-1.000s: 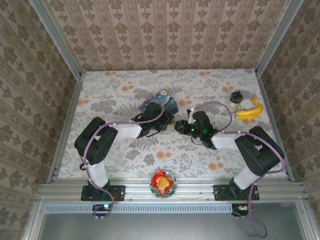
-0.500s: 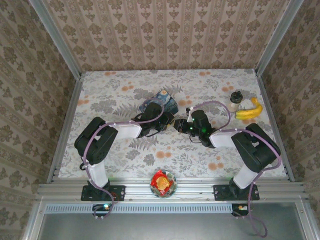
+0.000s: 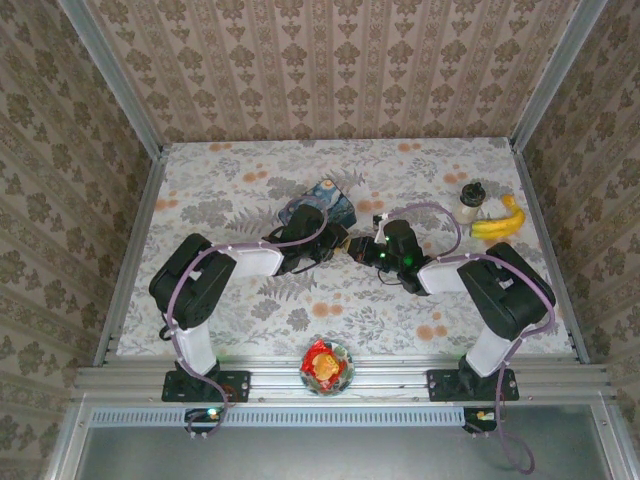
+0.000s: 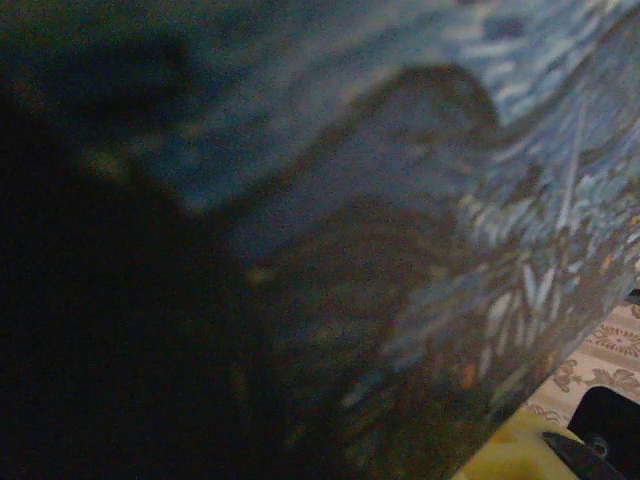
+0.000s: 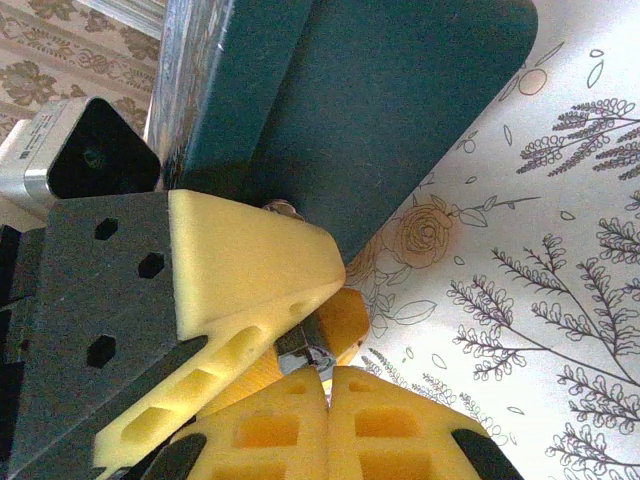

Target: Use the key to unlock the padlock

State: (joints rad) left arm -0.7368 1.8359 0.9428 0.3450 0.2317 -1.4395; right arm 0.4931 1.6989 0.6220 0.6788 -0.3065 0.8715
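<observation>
Right gripper (image 5: 328, 374) pressed together; padlock (image 5: 308, 348) mostly hidden, touching its tips; left gripper (image 3: 337, 244) grip unclear.

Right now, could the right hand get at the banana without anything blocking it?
Probably yes. The banana lies uncovered on that arm's side, only a small jar beside it. The right hand is shut and would have to swing over.

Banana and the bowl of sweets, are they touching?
Apart. The top view shows the banana at the far right and the bowl at the near edge in the middle, with flowery tablecloth between them.
</observation>
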